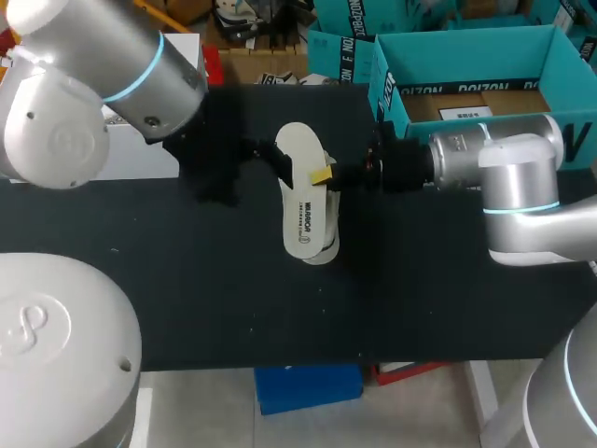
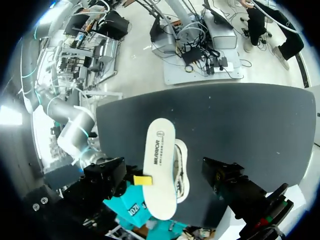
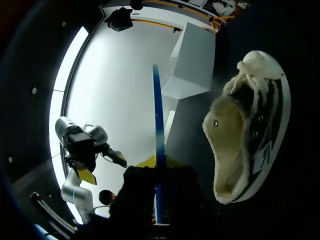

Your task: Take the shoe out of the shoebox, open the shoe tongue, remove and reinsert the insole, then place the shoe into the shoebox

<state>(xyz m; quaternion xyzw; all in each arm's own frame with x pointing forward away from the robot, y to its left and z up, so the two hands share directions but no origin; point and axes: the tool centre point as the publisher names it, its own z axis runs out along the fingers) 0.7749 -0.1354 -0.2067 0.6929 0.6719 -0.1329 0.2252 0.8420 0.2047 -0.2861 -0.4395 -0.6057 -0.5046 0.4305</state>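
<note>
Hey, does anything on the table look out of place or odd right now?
Only the white foam insole stands out. It is outside the black-and-white sneaker, pinched at its edge by the right tool and held over the shoe. That fits the insole step, and nothing looks spilled or damaged.

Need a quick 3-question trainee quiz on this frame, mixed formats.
1. True or false: the insole sits inside the shoe.
2. What holds the insole by its edge? A: a person's hand. B: the right gripper, jaws shut on it. C: nothing, it lies loose.
3. Fill in: the shoe is out of the shoebox and lies on the black ____.
Key: 1 false; 2 B; 3 table.
</note>
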